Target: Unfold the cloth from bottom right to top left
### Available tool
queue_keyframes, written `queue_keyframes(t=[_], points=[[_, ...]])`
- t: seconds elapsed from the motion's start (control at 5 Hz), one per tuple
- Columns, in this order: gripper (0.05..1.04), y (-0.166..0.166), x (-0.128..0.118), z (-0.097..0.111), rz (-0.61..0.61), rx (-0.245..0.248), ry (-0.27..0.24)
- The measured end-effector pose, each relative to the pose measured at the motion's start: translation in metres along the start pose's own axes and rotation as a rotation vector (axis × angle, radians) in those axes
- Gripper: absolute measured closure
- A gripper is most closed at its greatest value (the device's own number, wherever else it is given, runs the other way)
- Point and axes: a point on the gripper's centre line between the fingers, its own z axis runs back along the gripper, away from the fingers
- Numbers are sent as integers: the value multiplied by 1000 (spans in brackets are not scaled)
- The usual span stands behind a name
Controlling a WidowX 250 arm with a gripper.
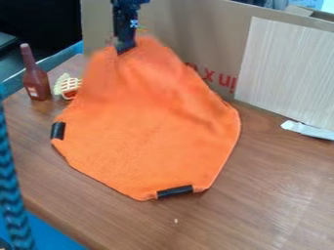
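Note:
The gripper hangs at the upper left of the view, in front of the cardboard, with its tips at the top edge of the orange cloth. The cloth's upper part is lifted and drawn up to the gripper, which is shut on it. Its lower part lies spread on the wooden table, with cut-off looking corners at the left and bottom. Black strips sit on the cloth's left edge and bottom edge.
A brown-red bottle and a small toy waffle-like piece stand left of the cloth. Cardboard and a pale panel rise behind. A white object lies at right on the table.

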Motion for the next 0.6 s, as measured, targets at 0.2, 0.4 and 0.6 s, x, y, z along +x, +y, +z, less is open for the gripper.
queue_keyframes(t=[0.2, 0.4, 0.6], points=[[324, 1, -1, 0, -13, 1, 10], [95, -2, 0, -3, -33, -18, -2], [83, -17, 1, -34, -60, -95, 9]])
